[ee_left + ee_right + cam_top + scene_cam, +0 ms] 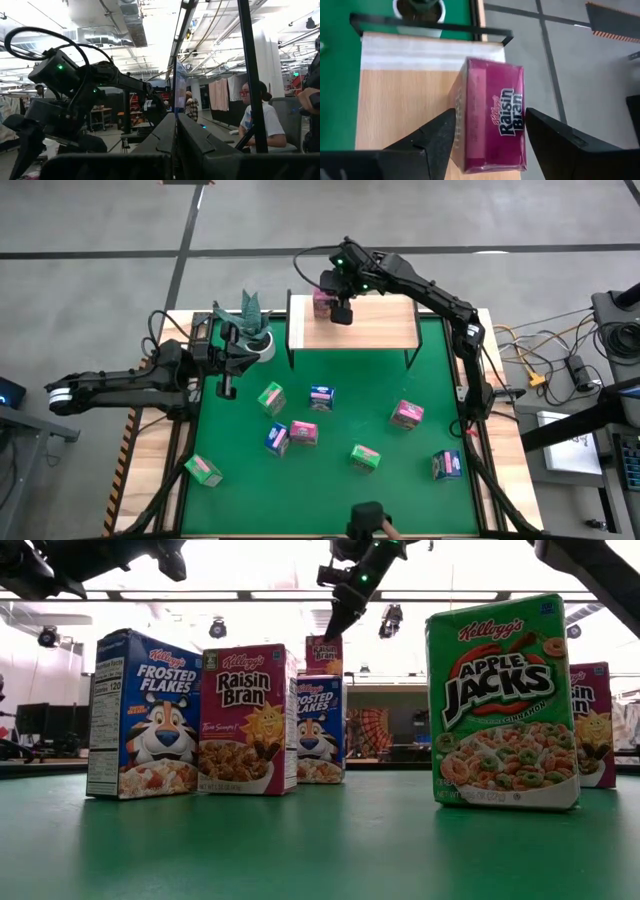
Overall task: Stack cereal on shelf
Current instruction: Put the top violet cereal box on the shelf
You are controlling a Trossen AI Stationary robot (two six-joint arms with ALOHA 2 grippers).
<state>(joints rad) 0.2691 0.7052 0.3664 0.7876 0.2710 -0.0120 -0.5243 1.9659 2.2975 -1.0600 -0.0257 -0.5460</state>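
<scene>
A pink Raisin Bran cereal box stands upright on its bottom at the far left corner of the pale wooden shelf; the low view shows it raised behind the other boxes. My right gripper is above it, slanting down and open, with one finger on each side of the box. Several more cereal boxes, green, blue and pink, stand on the green mat. My left gripper waits shut at the mat's left edge, holding nothing.
A white pot with a green plant stands just left of the shelf, close to my left gripper. The shelf board to the right of the pink box is bare. The shelf's black end rail runs to the left of the box. A seated person shows beyond the table.
</scene>
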